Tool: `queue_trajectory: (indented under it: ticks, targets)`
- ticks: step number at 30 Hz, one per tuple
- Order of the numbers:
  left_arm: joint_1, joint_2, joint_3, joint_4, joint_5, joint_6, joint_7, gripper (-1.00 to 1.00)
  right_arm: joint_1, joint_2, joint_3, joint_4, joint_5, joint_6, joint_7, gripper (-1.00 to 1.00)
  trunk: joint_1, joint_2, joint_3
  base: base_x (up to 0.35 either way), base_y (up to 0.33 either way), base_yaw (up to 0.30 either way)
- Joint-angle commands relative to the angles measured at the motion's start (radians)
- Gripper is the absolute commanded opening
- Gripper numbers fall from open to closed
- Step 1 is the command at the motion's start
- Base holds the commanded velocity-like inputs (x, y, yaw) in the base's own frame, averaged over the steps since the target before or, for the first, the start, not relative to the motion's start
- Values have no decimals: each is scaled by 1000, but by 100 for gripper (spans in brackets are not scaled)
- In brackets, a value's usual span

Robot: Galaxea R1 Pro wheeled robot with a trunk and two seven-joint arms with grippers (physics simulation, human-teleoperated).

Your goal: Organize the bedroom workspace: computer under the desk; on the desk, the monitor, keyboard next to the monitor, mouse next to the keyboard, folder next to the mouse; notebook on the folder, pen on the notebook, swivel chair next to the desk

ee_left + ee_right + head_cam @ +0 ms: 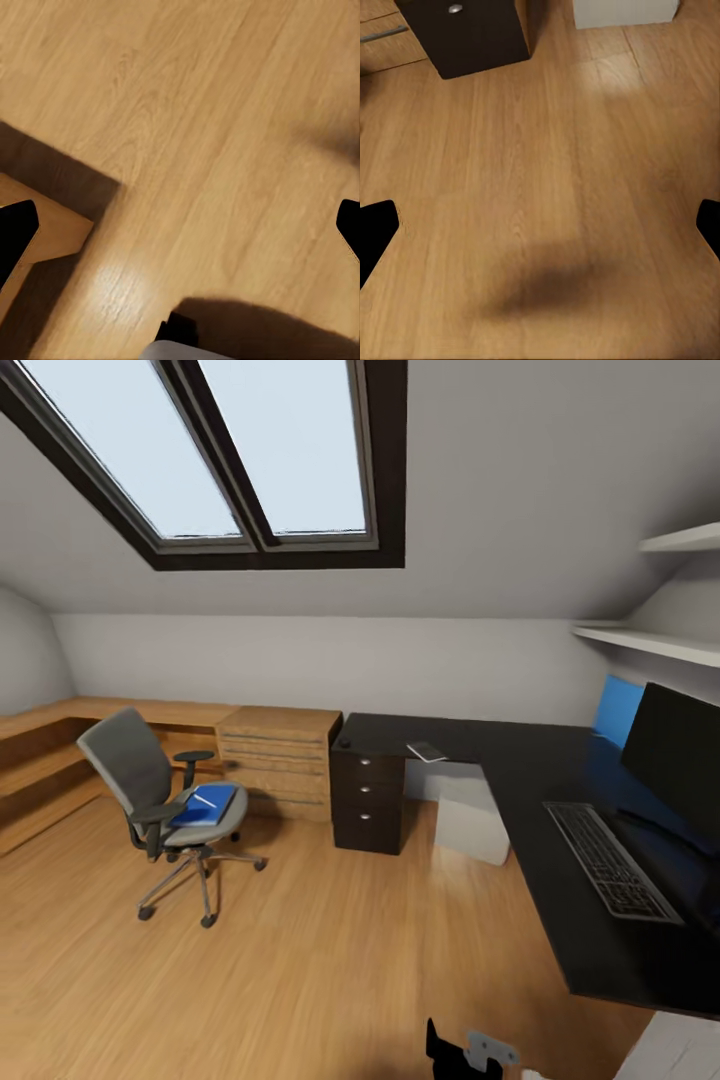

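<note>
Both grippers stand with fingers wide apart and carry nothing: the left gripper (180, 225) and the right gripper (540, 225) each look down on bare light-wood plank floor (330, 960), dark fingertips at the picture edges. Landmark: the L-shaped black-topped desk (540, 760). On it, one wide black flat monitor (675, 755) and, just in front of that, one slim silver-grey keyboard with dark keys (610, 860); one small thin light-grey notebook (427, 751) lies on the desk's far wing, above one black drawer unit with round silver knobs (368, 800). One plain light-grey boxy computer tower (472, 828) sits under the desk. One grey upholstered swivel chair on a five-star castor base (160, 810) stands well apart from the desk, in front of one light-wood drawer chest (278, 760); on its seat, one bright blue flat folder (205, 805) with one thin white pen (203, 800) on top. Mouse: possibly the small dark spot at the desk's far corner, too small to confirm. Judgement: robot is in transit, folder transfer not yet done. Next move calls for driving to the chair, lowering an arm to the seat, and dealing with the loose pen before lifting the folder.
</note>
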Motion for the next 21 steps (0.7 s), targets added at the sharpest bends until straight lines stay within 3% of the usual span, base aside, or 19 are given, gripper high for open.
queue_trajectory:
  ticks: [1, 15, 21]
  targets:
    - [-1, 1, -9, -1, 9, -4, 5, 100, 0, 0, 0, 2, -1, -12, -1, 100, 1, -1, 0, 331, 0, 235]
    - [-1, 1, -8, 0, 10, -4, 5, 100, 6, 1, 0, 2, 0, -31, -3, 100, 1, -1, 16, 331, 0, 203]
    - [-1, 1, -6, 0, 10, -36, 5, 100, 6, 1, 0, 2, 0, -30, -3, 100, -22, 41, 42, 330, -75, 192]
